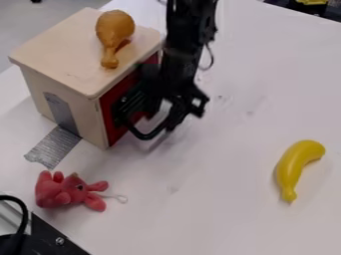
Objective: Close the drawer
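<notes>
At left on the table (223, 174), a pink plush toy (61, 191) lies nearer than a wooden box (57, 55) with a brown drumstick (114, 31) on top and the red-fronted drawer (114, 102) in its right side. The gripper (157, 113) hangs before the drawer, whether spread or pinched I cannot tell; a yellow banana (293, 166) lies right.
</notes>
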Available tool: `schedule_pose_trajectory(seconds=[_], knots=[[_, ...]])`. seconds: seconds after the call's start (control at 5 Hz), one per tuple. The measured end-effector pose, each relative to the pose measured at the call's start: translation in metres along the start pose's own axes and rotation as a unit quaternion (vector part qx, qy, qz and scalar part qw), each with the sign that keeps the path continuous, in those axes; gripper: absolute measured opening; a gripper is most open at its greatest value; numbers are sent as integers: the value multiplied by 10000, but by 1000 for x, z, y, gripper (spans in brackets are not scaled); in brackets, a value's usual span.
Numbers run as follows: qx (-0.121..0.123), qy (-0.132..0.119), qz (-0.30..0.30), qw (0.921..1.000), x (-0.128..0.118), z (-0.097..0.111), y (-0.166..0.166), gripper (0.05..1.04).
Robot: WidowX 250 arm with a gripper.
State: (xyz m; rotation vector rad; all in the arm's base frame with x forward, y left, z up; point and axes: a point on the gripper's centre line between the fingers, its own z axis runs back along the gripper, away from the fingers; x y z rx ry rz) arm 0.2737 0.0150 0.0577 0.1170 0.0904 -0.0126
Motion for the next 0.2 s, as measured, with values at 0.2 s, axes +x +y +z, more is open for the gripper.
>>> schedule_pose_trajectory(seconds=[0.2], knots=[[-329, -469, -273, 9980, 3, 48, -17, 967]])
